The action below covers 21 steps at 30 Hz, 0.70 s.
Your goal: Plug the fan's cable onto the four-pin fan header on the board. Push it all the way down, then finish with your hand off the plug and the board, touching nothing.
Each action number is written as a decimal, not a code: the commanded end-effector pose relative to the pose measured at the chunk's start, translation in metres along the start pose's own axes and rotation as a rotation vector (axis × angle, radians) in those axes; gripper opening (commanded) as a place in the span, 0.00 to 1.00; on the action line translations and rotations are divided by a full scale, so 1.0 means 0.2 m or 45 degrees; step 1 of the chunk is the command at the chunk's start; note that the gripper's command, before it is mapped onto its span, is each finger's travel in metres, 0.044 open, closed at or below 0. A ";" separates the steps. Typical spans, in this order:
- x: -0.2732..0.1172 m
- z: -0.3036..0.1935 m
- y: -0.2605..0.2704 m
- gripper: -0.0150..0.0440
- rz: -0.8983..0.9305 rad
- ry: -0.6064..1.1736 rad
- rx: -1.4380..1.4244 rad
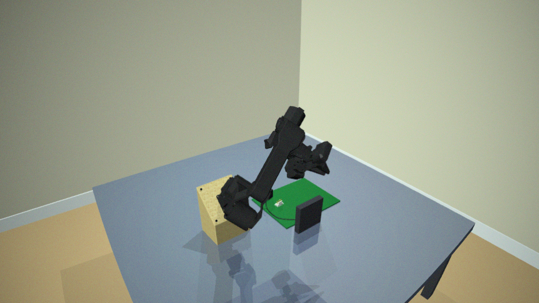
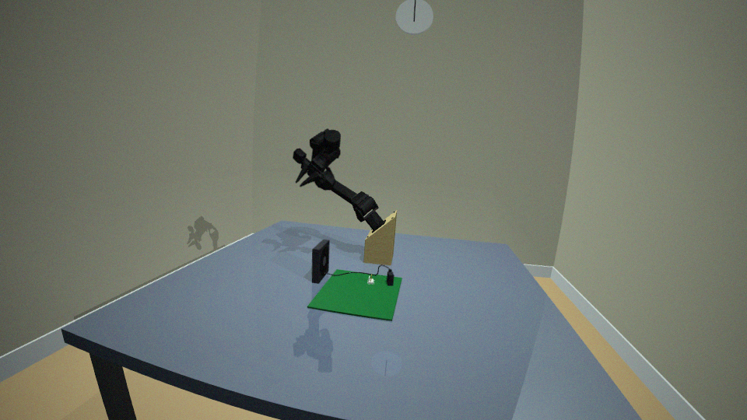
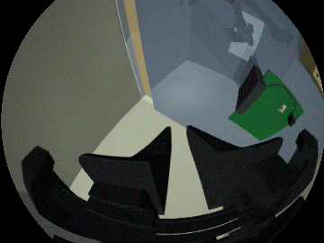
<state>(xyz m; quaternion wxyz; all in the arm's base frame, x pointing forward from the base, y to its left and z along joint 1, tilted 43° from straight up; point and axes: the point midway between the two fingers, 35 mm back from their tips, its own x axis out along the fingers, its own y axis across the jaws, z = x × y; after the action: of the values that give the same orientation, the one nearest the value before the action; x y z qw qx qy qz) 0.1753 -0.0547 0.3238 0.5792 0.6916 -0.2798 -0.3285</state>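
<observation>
The plug (image 2: 390,278) (image 3: 292,120) is small, black and blocky; the tool (image 1: 327,173) (image 2: 299,183) (image 3: 178,130) stands parted.

Black fingers apart, green board (image 3: 256,118) beyond, beside dark upright slab (image 3: 250,90).

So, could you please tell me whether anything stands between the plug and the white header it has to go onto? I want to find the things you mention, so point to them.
Nothing visible stands between the plug (image 1: 271,194) (image 2: 390,278) (image 3: 292,119) and the header (image 1: 277,205) (image 2: 372,281) (image 3: 283,108); the cable (image 1: 279,217) (image 2: 351,271) (image 3: 294,100) curves around nearby, not squarely between them.
</observation>
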 end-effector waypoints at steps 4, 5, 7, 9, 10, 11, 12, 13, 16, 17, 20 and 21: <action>0.00 -0.02 -0.02 0.57 -0.017 0.006 -0.024; 0.00 -0.03 -0.04 0.62 -0.039 0.013 -0.053; 0.00 -0.09 -0.10 0.70 -0.105 0.038 -0.148; -0.01 -0.15 -0.16 0.79 -0.165 0.062 -0.273; -0.01 -0.18 -0.19 0.84 -0.188 0.071 -0.345; -0.01 -0.21 -0.21 0.88 -0.207 0.078 -0.421; -0.01 -0.24 -0.24 0.93 -0.229 0.086 -0.512; -0.01 -0.27 -0.27 0.97 -0.256 0.098 -0.620; -0.02 -0.40 -0.42 1.00 -0.360 0.161 -1.035; -0.02 -0.44 -0.48 1.00 -0.395 0.187 -1.173; -0.03 -0.53 -0.65 1.00 -0.496 0.281 -1.576; -0.03 -0.55 -0.68 1.00 -0.515 0.301 -1.652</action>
<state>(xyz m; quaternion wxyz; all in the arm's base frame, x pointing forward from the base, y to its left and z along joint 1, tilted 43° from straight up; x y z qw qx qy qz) 0.2325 0.0068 0.2532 0.7650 0.4662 -0.0094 -0.4442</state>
